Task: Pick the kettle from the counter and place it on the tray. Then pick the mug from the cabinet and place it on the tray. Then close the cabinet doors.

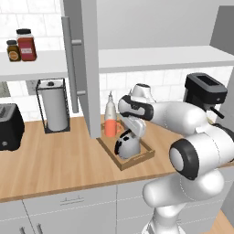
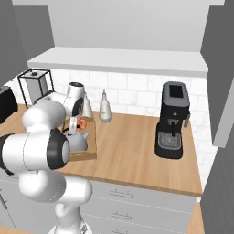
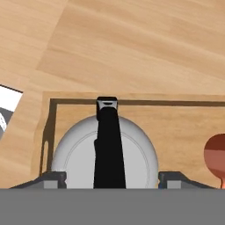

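The silver-grey kettle (image 1: 127,146) (image 2: 78,140) (image 3: 79,154) sits in the brown wooden tray (image 1: 137,160) (image 2: 89,153) (image 3: 132,100) on the counter (image 1: 55,160). The orange-red mug (image 1: 111,128) (image 2: 81,124) (image 3: 216,157) stands in the tray just behind it. My gripper (image 1: 125,137) (image 2: 73,130) (image 3: 112,178) hangs right over the kettle, open. Its fingertips (image 3: 52,178) stand wide on either side of the black handle and do not touch it. The cabinet stands open, with its left door (image 1: 89,68) swung out over the counter and two jars on its white shelf (image 1: 160,57).
A slim white bottle (image 1: 109,107) (image 2: 105,109) stands just behind the tray. A black coffee machine (image 1: 204,91) (image 2: 172,119) is to the right. Left of the open door are a paper towel holder (image 1: 54,106), a black toaster (image 1: 9,125) and jars (image 1: 26,45) on a shelf.
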### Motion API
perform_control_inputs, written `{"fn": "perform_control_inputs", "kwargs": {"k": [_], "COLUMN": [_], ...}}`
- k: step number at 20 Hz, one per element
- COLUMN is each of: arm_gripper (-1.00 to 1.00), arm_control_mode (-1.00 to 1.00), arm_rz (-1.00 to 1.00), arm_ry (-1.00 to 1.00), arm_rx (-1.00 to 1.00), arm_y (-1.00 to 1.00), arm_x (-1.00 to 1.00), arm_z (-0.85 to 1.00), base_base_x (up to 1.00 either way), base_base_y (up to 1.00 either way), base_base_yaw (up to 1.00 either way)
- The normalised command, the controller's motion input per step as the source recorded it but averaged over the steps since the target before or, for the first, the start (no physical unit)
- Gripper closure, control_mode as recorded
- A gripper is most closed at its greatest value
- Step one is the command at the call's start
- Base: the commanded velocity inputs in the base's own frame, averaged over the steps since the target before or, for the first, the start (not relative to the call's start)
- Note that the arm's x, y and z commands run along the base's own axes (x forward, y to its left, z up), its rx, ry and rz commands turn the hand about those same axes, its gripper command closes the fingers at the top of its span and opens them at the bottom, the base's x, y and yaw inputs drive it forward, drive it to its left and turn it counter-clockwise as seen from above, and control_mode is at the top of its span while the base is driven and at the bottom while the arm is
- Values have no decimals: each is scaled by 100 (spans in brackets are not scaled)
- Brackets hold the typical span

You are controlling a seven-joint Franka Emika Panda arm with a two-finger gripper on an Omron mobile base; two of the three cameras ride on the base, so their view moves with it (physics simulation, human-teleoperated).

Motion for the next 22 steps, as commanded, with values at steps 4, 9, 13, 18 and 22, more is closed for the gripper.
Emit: {"fn": "perform_control_inputs", "kwargs": {"k": [4, 9, 13, 18, 22], "arm_gripper": [-100, -100, -100, -100, -100], "arm_control_mode": [-100, -100, -100, -100, -100], "arm_rz": [0, 0, 0, -3, -12], "arm_ry": [0, 0, 0, 0, -1], "arm_rx": [0, 0, 0, 0, 0], "arm_y": [-5, -7, 0, 5, 5], "arm_x": [-12, -27, -48, -72, -81], "arm_z": [14, 55, 79, 44, -1], "base_base_x": [0, 0, 0, 0, 0], "base_base_y": [0, 0, 0, 0, 0], "base_base_yaw": [0, 0, 0, 0, 0]}}
